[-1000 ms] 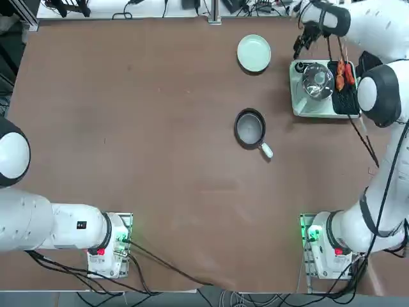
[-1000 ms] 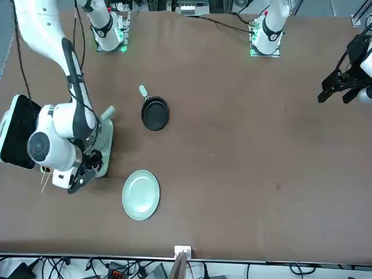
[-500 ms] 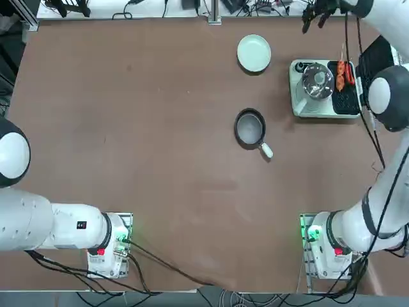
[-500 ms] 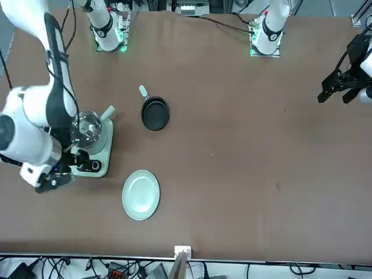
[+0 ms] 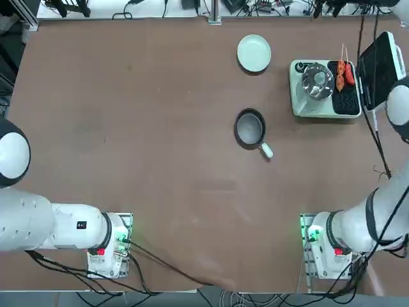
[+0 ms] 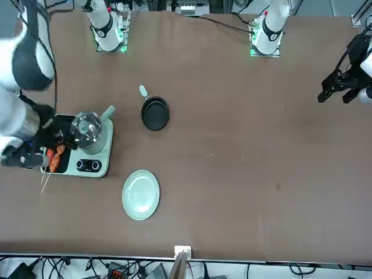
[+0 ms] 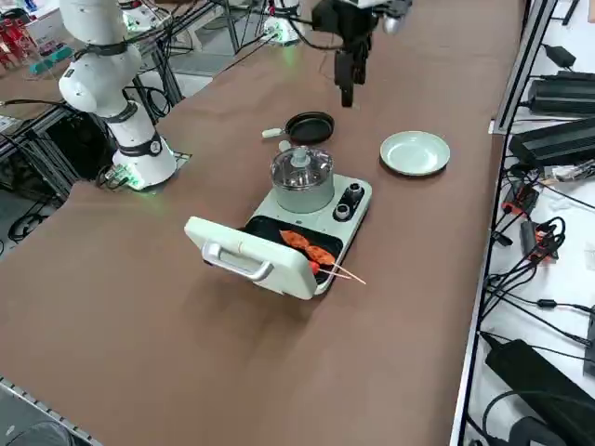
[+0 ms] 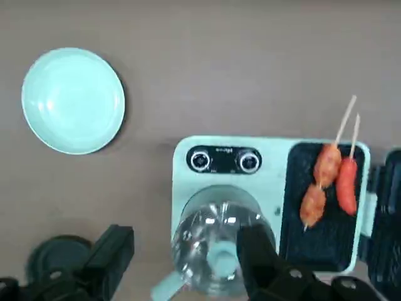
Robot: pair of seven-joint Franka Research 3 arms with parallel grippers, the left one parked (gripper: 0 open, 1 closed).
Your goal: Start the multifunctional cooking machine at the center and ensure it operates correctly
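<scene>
The multifunctional cooking machine [image 5: 323,89] is a pale mint-green box near the table's far right. It carries a round steel pot [image 7: 301,170] with a glass lid, and two dark knobs [image 8: 200,160] sit on its front strip. Its hinged lid [image 7: 247,255] stands open beside the black grill plate [image 8: 326,235], where skewered sausages [image 8: 329,182] lie. My right gripper [image 7: 347,93] hangs high above the table, beyond the machine's knob end, fingers pointing down. In the wrist view the gripper [image 8: 185,233] is open and holds nothing, well clear of the machine.
A small black frying pan [image 5: 250,128] with a white handle sits toward the table's middle. A round pale-green plate [image 5: 254,52] lies near the far edge, left of the machine. Cables and power strips [image 7: 548,93] line the floor past that edge.
My right arm has lifted up and away from the machine's knob end toward the far edge, uncovering the machine in the front view. The gripper stayed open.
</scene>
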